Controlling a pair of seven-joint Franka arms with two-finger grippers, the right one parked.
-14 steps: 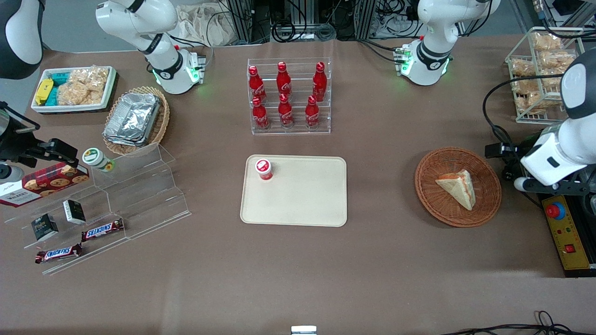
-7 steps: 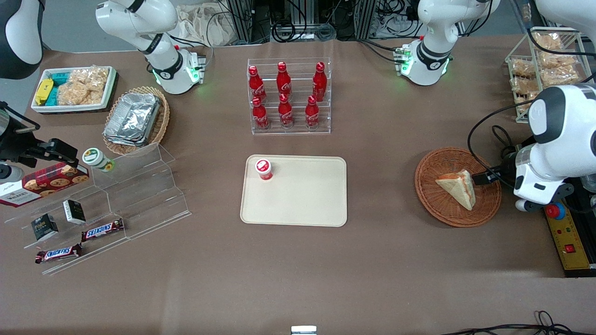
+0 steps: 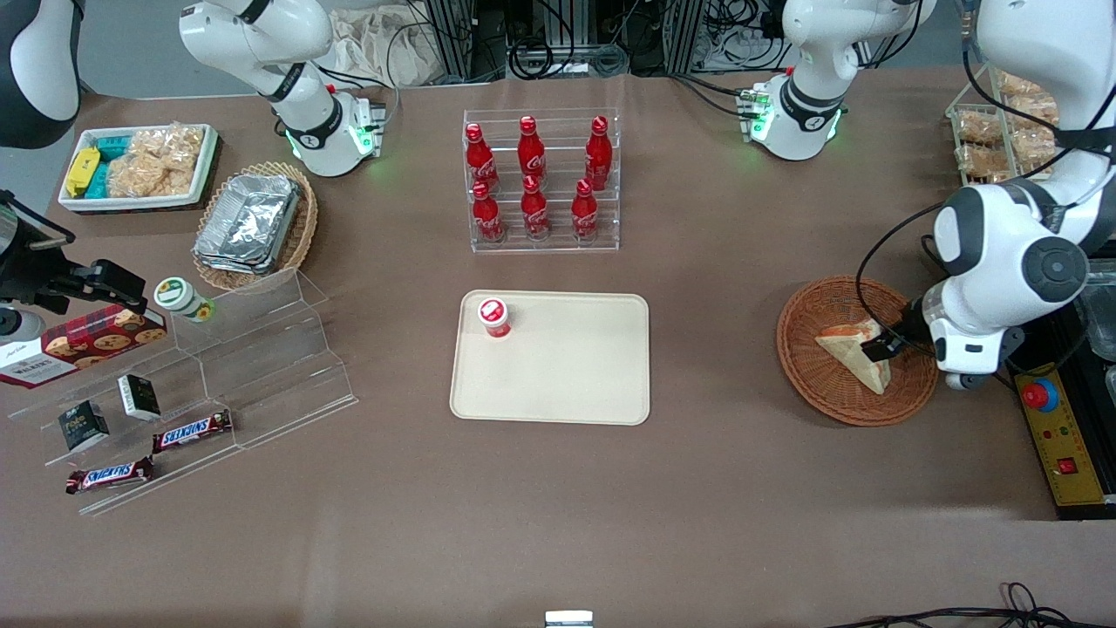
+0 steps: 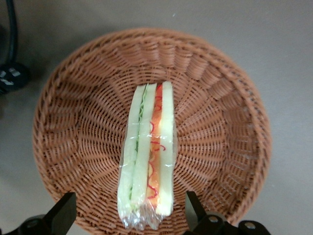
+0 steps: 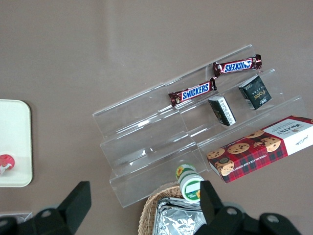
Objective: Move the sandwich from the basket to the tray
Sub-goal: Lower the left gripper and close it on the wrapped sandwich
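Sandwich (image 3: 850,351) lying in the reddish-brown wicker basket (image 3: 819,391), toward the working arm's end of the table. Triangular wedge, cut edge up, one tip pointing toward about nine o'clock in the front view, the tray's way. Wrapped in clear film, with the cut edge (image 4: 146,161) showing pale green and red-orange stripes between cream bread layers. Resting near the middle of the basket floor (image 4: 83,122).

Gripper (image 3: 874,348) hanging over the side of the sandwich away from the tray, spread wide, one finger (image 4: 62,211) on each side of the wedge's long cut edge, gripping nothing.

Beige tray (image 3: 567,384) at mid-table, well apart from the basket, with a red-capped cup (image 3: 493,317) standing in its corner at about ten o'clock. Red bottles (image 3: 534,179) in a clear rack farther from the camera than the tray.
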